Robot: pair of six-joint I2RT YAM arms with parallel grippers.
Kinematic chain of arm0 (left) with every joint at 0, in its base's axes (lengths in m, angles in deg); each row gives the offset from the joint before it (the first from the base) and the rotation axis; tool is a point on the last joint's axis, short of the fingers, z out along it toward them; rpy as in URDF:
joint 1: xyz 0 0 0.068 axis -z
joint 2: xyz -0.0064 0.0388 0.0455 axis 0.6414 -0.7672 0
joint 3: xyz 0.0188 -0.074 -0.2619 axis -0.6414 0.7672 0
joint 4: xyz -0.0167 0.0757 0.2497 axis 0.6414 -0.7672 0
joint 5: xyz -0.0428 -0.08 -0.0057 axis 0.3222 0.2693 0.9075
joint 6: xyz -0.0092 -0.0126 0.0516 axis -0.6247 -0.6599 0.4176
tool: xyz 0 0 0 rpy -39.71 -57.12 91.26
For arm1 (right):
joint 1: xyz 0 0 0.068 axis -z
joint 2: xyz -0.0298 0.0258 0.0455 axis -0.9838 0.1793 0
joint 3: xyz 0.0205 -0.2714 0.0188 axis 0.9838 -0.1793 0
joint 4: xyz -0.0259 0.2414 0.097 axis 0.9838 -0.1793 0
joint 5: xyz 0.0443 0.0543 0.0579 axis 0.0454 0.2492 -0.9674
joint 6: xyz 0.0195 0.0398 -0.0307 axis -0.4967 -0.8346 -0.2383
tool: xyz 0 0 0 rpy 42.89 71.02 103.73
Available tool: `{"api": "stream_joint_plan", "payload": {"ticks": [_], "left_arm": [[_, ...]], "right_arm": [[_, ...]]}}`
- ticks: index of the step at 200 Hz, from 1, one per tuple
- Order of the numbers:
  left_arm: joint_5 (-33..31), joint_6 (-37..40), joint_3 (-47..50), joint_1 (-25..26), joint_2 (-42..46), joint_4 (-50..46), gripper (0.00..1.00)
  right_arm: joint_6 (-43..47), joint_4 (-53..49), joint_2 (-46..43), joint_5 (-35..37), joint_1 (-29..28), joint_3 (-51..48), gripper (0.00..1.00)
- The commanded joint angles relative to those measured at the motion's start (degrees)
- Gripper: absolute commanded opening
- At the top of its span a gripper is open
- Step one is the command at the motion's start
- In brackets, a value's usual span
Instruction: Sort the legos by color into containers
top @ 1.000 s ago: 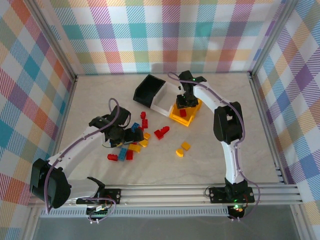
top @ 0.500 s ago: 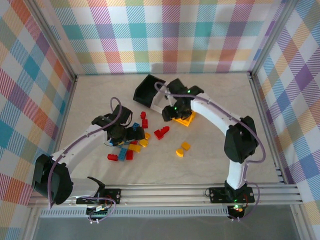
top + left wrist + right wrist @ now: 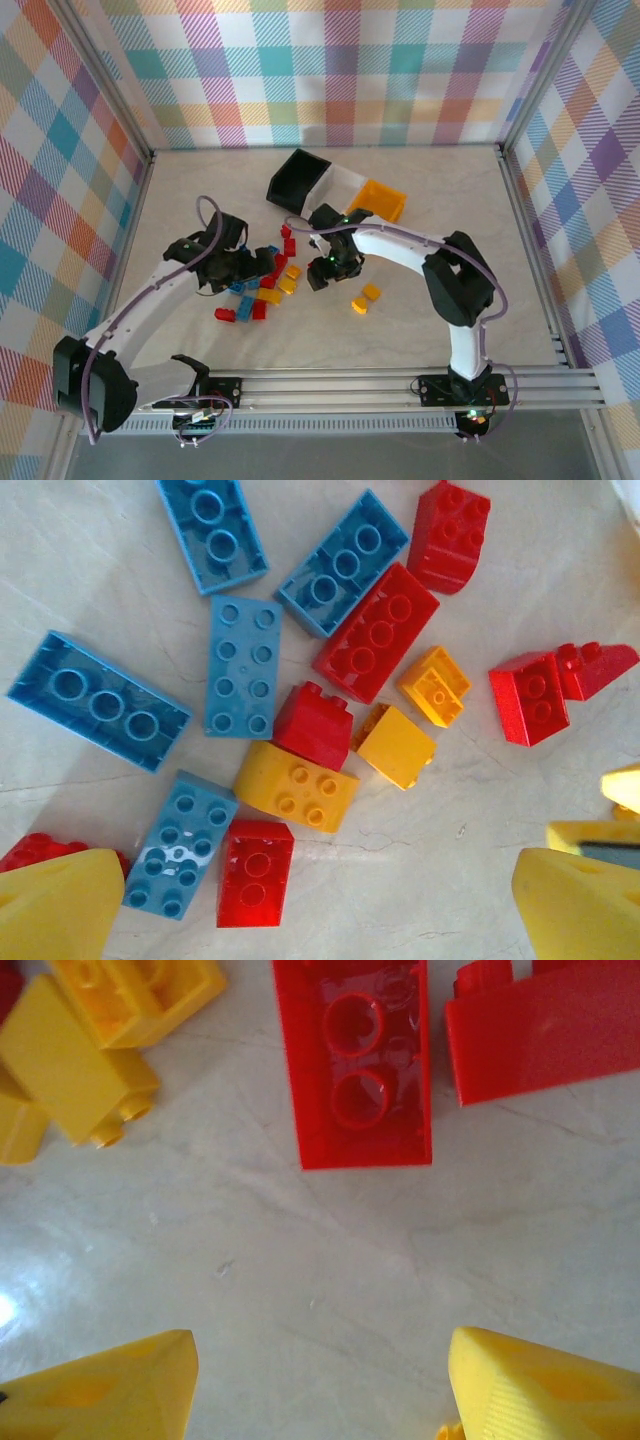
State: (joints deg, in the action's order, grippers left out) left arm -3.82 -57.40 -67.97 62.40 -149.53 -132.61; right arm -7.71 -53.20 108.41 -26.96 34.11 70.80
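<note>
The legos lie in a loose pile [image 3: 268,288] at mid-table, red, yellow and blue mixed. My left gripper [image 3: 264,268] hovers open over the pile; in the left wrist view its tips [image 3: 320,910] stand wide apart, with a red brick [image 3: 255,870], a curved yellow brick [image 3: 296,785] and several blue bricks [image 3: 243,665] just ahead. My right gripper [image 3: 323,274] is open and empty above bare table [image 3: 320,1385], just short of an upturned red brick [image 3: 358,1065]. The containers stand at the back: black [image 3: 298,181], white [image 3: 340,190], yellow-orange [image 3: 378,200].
Two yellow bricks [image 3: 365,298] lie apart to the right of the pile. A red pair [image 3: 240,313] sits at its near side. Yellow bricks [image 3: 80,1060] lie left of the right gripper's path. Plaid walls enclose the table; a metal rail [image 3: 400,380] runs along the near edge.
The right arm swung from over the yellow-orange bin down to the red bricks right of the pile, and its jaws opened wider. The left gripper drew back slightly over the pile.
</note>
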Motion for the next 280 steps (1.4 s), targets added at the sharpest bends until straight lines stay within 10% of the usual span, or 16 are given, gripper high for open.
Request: {"api": "stream_joint_plan", "payload": {"ticks": [1, 137, 280], "left_arm": [[-0.7, -0.7, 2.0, -1.4, 2.1, -2.5, 1.00], [1.1, -0.6, 5.1, -3.9, 5.3, -3.4, 1.00], [2.2, -1.6, 5.9, -4.4, 4.2, -1.2, 1.00]], "right_arm": [[1.1, 0.5, 4.1, -0.3, 0.2, 3.1, 0.67], [4.4, -3.4, 16.3, 6.6, 0.2, 17.7, 0.64], [6.3, -1.9, 9.4, 8.6, -0.1, 14.0, 0.38]]}}
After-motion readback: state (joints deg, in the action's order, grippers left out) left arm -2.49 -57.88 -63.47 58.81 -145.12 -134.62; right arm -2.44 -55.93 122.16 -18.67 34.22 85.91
